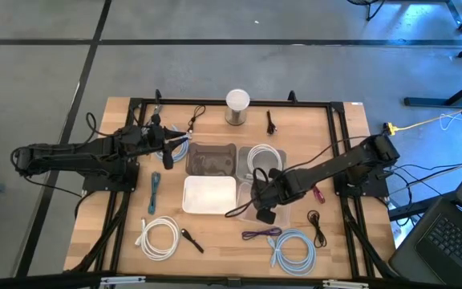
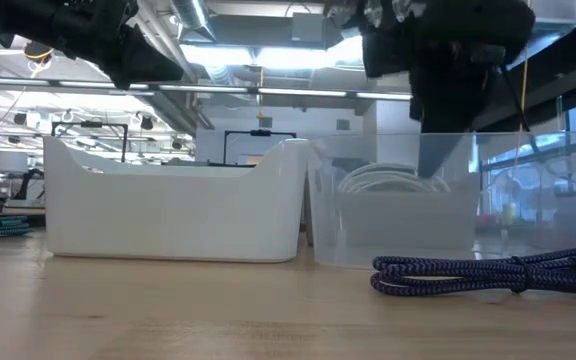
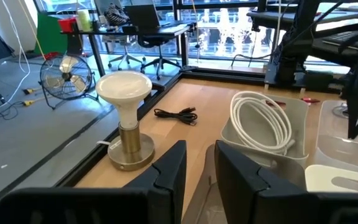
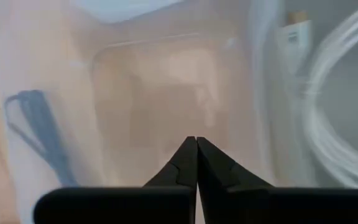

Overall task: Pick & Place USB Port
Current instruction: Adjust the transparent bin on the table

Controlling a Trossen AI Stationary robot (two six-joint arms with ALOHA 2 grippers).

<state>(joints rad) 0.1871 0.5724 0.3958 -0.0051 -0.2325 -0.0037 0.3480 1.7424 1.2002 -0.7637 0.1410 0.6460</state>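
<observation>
Right hand (image 4: pixel 196 144) fully closed on nothing inside clear bin (image 1: pixel 273 210); left hand (image 3: pixel 200 163) slightly parted, empty, above surface (image 1: pixel 215 241) by lamp (image 1: pixel 237 107).

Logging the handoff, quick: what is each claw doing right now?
Left claw: partly open, holding nothing visible, near the lamp.
Right claw: shut, empty, over the clear bin.

We can read no text, label, brand, number or sign anywhere in these views, neither on the bins, the cables, the lamp nor around either arm's jaws.
</observation>
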